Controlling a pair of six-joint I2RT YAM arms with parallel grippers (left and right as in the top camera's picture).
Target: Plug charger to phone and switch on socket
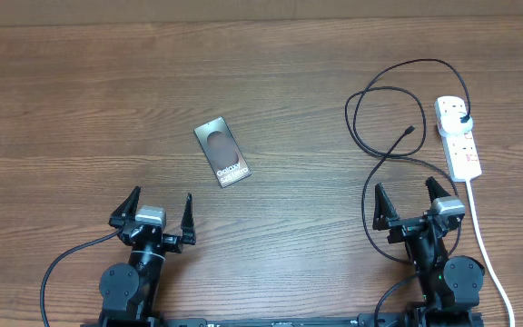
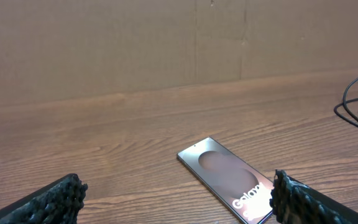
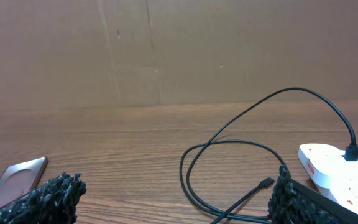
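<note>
The phone (image 1: pixel 222 153) lies flat on the table left of centre, lettering end toward me; it also shows in the left wrist view (image 2: pixel 229 177) and at the left edge of the right wrist view (image 3: pixel 14 180). The charger's black cable (image 1: pixel 370 136) loops on the right, its connector tip (image 1: pixel 410 130) loose on the wood, its plug (image 1: pixel 464 120) in the white socket strip (image 1: pixel 459 136). The tip (image 3: pixel 265 183) and strip (image 3: pixel 337 168) also show in the right wrist view. My left gripper (image 1: pixel 160 212) and right gripper (image 1: pixel 409 200) are open, empty, near the front edge.
The strip's thick white cord (image 1: pixel 484 241) runs down the right side past my right arm. A cardboard wall (image 2: pixel 166 43) stands behind the table's far edge.
</note>
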